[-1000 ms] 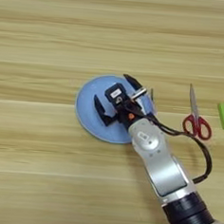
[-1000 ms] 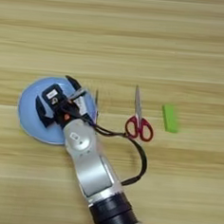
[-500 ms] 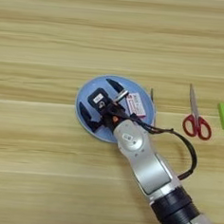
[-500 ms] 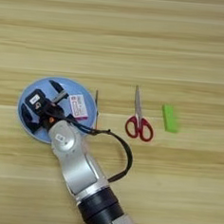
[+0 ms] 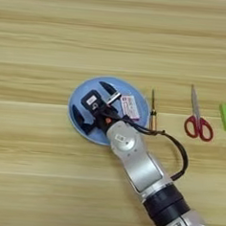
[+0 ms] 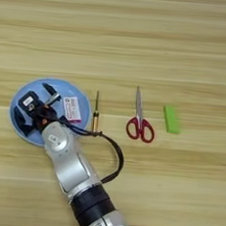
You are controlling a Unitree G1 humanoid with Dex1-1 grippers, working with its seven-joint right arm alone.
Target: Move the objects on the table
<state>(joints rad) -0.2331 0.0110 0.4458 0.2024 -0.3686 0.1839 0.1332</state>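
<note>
The round light-blue plate point(image 5: 142, 104) lies a little left of the frame's centre in the left eye view, flat on the light wooden table point(image 5: 54, 28). On its right part rests the small white-and-pink box point(image 5: 130, 107), lying flat and tilted slightly, fully inside the rim. Down in the plate's left and middle part is the right gripper point(image 5: 93, 102): its two black fingers point(image 5: 106, 88) are spread apart, one toward the plate's upper edge and the other toward its lower left edge, with nothing between them; the box lies just beside the upper finger, and whether they touch cannot be told. The silver forearm point(image 5: 138, 164) runs from the gripper down to the lower right of the frame, ending in a black collar, with a black cable point(image 5: 181, 154) looping out on its right side. Just right of the plate's rim lies the slim screwdriver point(image 5: 153, 113), pointing up the frame, its thin shaft above and its orange-and-black handle below, near the cable. Farther right, apart from the screwdriver, lie the red-handled steel scissors point(image 5: 197, 119), blades closed and pointing up the frame, handles below. Near the right edge lies a small green block point(image 6: 171, 119), right of the scissors and apart from them.
</note>
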